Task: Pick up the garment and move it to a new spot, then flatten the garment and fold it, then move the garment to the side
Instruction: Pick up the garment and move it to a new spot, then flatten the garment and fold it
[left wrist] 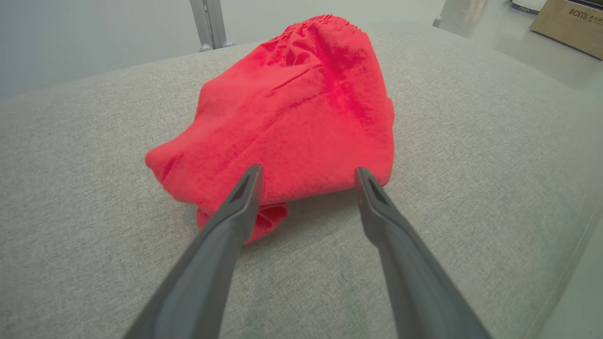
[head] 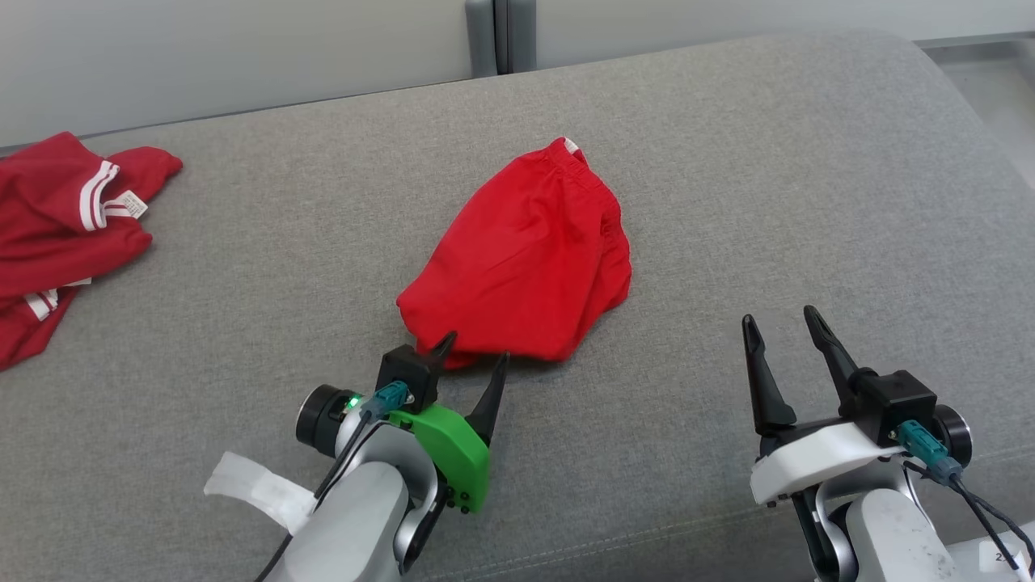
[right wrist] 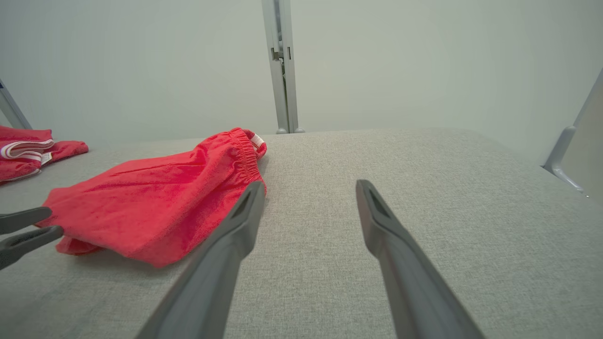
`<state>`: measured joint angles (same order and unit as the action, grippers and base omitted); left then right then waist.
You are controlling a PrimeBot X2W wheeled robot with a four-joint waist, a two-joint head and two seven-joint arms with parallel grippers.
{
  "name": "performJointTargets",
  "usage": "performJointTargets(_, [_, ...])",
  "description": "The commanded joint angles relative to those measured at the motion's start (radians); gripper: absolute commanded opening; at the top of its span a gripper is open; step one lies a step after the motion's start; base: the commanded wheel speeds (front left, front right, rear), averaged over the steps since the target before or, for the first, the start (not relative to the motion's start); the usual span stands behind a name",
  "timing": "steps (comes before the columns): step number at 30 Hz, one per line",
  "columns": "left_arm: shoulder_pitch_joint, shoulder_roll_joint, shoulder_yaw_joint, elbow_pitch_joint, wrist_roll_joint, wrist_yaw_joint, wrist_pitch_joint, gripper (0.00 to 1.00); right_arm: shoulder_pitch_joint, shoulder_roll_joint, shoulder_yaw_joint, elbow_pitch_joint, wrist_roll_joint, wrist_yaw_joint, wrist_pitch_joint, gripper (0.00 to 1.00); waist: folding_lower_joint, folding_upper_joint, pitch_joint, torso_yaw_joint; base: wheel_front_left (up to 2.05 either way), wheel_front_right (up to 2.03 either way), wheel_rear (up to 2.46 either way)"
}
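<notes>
The garment (head: pixel 525 259) is a pair of red shorts lying crumpled in a heap on the grey cushion (head: pixel 728 202), its elastic waistband at the far end. My left gripper (head: pixel 475 347) is open right at the heap's near edge, fingertips spread on either side of a fold with nothing pinched between them. In the left wrist view the garment (left wrist: pixel 292 113) lies just beyond my left gripper (left wrist: pixel 308 174). My right gripper (head: pixel 780 321) is open above bare cushion, to the right of the garment. Its wrist view has the garment (right wrist: pixel 155 207) off to the left of my right gripper (right wrist: pixel 308 186).
A second red garment with white stripes (head: pixel 57 234) lies at the cushion's far left. A pale wall and a metal post (head: pixel 500 32) stand behind the cushion. The cushion's right edge drops to the floor, where a cardboard box (left wrist: pixel 570 23) stands.
</notes>
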<state>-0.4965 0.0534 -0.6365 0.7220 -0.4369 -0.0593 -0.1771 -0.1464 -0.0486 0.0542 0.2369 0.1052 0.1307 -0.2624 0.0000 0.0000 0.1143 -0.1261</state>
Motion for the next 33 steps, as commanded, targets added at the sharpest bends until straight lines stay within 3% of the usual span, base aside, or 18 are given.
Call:
performJointTargets(1, [0.017,0.016,-0.014,-0.003,0.024,0.02,-0.006,1.0,0.01,-0.003,0.007,0.0,-0.006,0.0,0.004,1.0,0.0,0.0,-0.026,0.018,0.0,0.0,0.0])
performJointTargets(10, [-0.018,0.064,-0.087,0.031,0.158,0.104,-0.063,1.0,-0.008,-0.004,0.026,-0.016,-0.014,0.0,0.017,1.0,0.0,0.0,-0.007,-0.04,0.0,0.0,0.0])
performJointTargets(18, [-0.08,0.067,-0.114,0.116,0.207,0.132,-0.079,1.0,-0.025,-0.003,0.017,-0.027,-0.018,0.0,0.019,1.0,0.0,0.0,0.027,-0.108,0.0,0.0,0.0])
performJointTargets(24, [-0.126,0.05,-0.112,0.202,0.193,0.121,-0.078,0.98,-0.03,-0.003,0.009,-0.034,-0.014,0.0,0.015,1.0,0.0,0.0,0.043,-0.132,0.0,0.0,0.0])
performJointTargets(26, [-0.139,0.047,-0.115,0.232,0.19,0.114,-0.071,0.47,-0.032,-0.003,0.005,-0.032,-0.013,0.0,0.013,1.0,0.0,0.0,0.047,-0.133,0.0,0.0,0.0])
performJointTargets(27, [-0.144,0.045,-0.116,0.246,0.186,0.111,-0.066,0.38,-0.034,-0.003,0.004,-0.03,-0.013,0.0,0.012,1.0,0.0,0.0,0.048,-0.133,0.0,0.0,0.0])
performJointTargets(29, [-0.154,0.042,-0.118,0.274,0.181,0.102,-0.061,0.04,-0.037,-0.003,0.004,-0.027,-0.011,0.0,0.011,1.0,0.0,0.0,0.05,-0.132,0.0,0.0,0.0])
performJointTargets(33, [-0.169,0.032,-0.114,0.311,0.161,0.084,-0.062,0.0,-0.043,-0.003,0.009,-0.021,-0.004,0.0,0.008,1.0,0.0,0.0,0.048,-0.127,0.0,0.0,0.0])
